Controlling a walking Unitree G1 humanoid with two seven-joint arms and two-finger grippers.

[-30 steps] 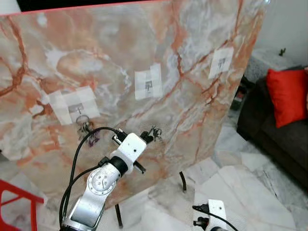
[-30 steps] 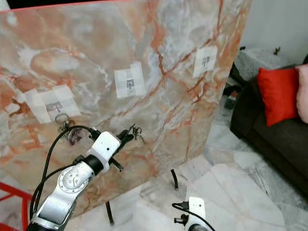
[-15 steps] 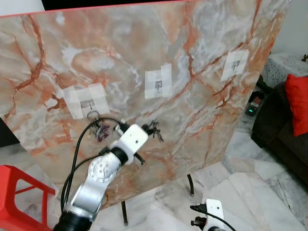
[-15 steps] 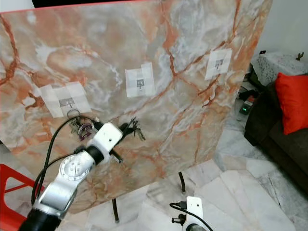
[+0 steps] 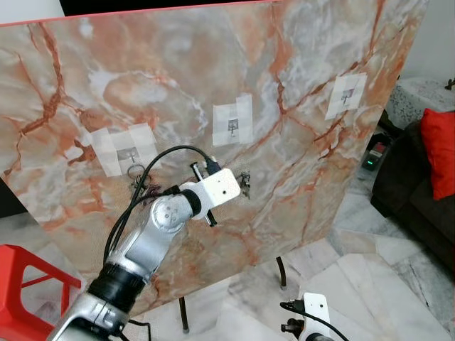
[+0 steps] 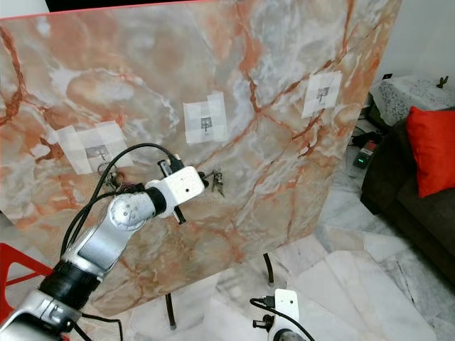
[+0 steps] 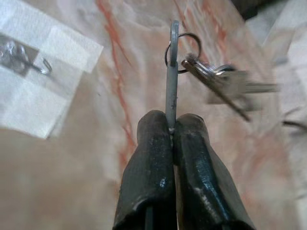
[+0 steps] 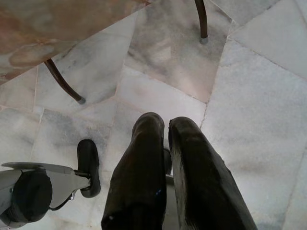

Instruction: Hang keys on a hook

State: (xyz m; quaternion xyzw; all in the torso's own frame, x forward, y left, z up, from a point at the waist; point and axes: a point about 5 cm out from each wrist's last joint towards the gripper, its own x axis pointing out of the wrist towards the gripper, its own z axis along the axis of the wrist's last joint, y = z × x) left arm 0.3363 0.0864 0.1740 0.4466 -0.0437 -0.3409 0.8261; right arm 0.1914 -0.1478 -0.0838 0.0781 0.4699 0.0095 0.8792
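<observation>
- a red stool [image 5: 28, 284] stands on the floor at the far left, beside a big marble board [image 5: 178, 78].
- on the left part of the board, a taped hook [image 5: 130, 155] has a bunch of keys [image 5: 136, 181] hanging from it.
- the left gripper [image 7: 171, 132] is up in front of the board, below the middle hook [image 5: 232, 127].
- its two black fingers [image 7: 151, 158] are squeezed tight on one flat key [image 7: 171, 81].
- the key ring [image 7: 183, 46] and the other keys [image 7: 225, 84] dangle from that key, near the board but not on a hook.
- another hook [image 5: 346, 93] is taped on the right part of the board.
- the right gripper [image 8: 165, 167] hangs low over the marble floor [image 8: 259, 96] with its fingers pressed together and nothing between them.
- a red cushion [image 5: 439, 149] sits on a dark sofa [image 5: 416, 206] at the far right.
</observation>
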